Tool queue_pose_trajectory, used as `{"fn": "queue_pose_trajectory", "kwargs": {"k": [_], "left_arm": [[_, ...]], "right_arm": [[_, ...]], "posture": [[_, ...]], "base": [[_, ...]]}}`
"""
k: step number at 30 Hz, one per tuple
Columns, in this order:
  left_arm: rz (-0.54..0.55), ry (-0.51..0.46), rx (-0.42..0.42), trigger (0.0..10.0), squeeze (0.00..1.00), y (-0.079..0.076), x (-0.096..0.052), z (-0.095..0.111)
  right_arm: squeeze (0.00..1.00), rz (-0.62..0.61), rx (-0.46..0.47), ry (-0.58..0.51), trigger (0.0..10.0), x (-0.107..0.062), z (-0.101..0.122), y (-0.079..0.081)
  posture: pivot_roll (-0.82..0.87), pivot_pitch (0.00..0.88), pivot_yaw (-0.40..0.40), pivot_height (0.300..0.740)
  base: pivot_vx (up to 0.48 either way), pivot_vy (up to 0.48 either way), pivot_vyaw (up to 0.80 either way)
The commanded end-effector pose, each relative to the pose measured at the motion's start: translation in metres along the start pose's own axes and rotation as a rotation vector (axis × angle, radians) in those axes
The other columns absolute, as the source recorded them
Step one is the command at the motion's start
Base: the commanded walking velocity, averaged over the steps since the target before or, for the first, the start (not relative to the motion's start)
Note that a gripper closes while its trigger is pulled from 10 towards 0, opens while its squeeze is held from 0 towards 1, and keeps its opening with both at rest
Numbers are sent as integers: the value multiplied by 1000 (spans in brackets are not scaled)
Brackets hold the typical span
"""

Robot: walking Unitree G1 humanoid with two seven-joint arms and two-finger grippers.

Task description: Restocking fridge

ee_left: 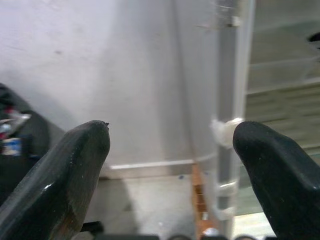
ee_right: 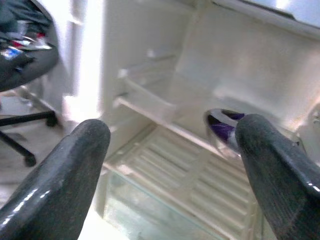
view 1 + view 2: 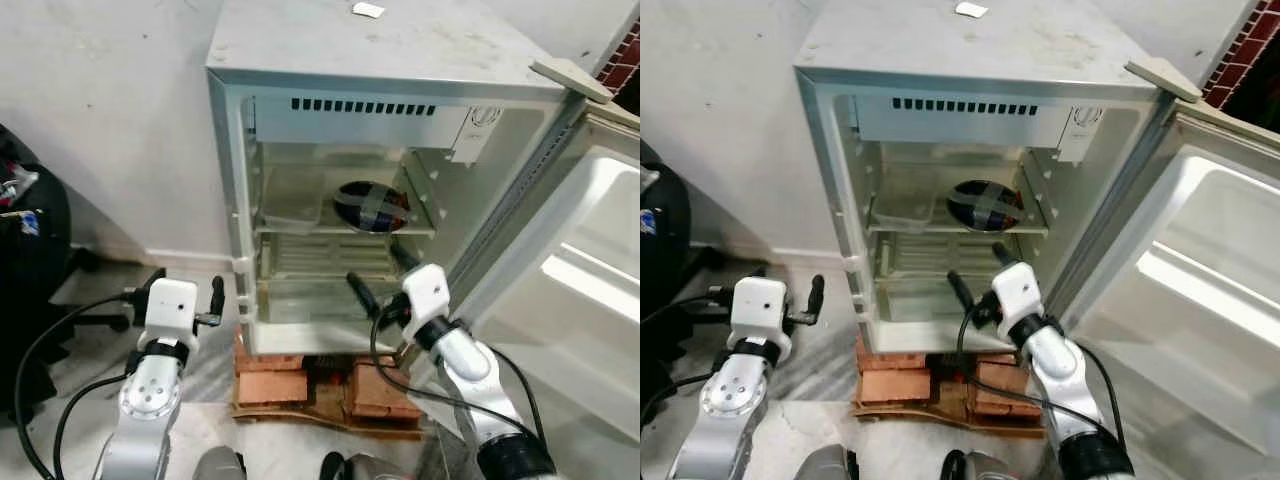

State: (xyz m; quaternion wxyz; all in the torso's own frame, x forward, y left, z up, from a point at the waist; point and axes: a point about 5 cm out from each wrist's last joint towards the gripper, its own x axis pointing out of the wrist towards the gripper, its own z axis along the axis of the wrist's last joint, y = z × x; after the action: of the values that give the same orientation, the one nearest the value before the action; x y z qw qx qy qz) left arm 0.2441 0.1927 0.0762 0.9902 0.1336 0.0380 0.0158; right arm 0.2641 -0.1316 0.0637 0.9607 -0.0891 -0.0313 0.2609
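Black fingers of your right tool [image 3: 378, 271] stand spread wide and empty, nearest you at the mouth of the fridge [image 3: 400, 60], level with the ribbed lower shelf [image 3: 325, 258]. Your left tool [image 3: 200, 297] is also parted wide with nothing between its fingers, raised outside the cabinet, to the left of the fridge's left wall and near the grey wall [image 3: 110, 110] of the room.

Just below the cabinet, note the stack of red bricks [image 3: 330, 385] on a wooden board that props the fridge up; I judge a hard push could rock it, so keep contact light.

Farther in, on the upper shelf, sit the stocked things: a clear lidded container [image 3: 293, 198] on the left and a dark oval packet [image 3: 372, 205] with a grey band on the right, close beside each other. What the packet is, I cannot tell.

With both tools empty, the step in hand looks like either drawing the right arm out or settling the stock. If you withdraw, pull straight back and low, clear of the upper shelf's front edge. Mind the open door [image 3: 590, 270] standing far right; keep the right elbow off it.
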Motion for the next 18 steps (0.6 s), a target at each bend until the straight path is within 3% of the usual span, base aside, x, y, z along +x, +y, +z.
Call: {"fn": "queue_pose_trajectory", "kwargs": {"k": [1,6,11,18], "left_arm": [[1,-1,0,10000,0,-2,0,-2],[-5,-2,13,10000,0,0,2,-3],[-48,-15,15,10000,0,-11,10,-3],[-68,-14,17,10000,0,-15,10,-6]], "right_arm": [[0,-36,-9,8,10000,-3,3,-9],[0,-130,20,22,10000,-9,3,-19],[0,-276,83,56,10000,-13,-2,-34],[0,-338,174,97,10000,-25,-7,-32]], "posture": [[103,0,-64,740],[78,0,-40,740],[63,0,-43,740],[54,0,-48,740]], "base": [[-277,0,0],[-277,0,0],[-276,0,0],[-277,0,0]]}}
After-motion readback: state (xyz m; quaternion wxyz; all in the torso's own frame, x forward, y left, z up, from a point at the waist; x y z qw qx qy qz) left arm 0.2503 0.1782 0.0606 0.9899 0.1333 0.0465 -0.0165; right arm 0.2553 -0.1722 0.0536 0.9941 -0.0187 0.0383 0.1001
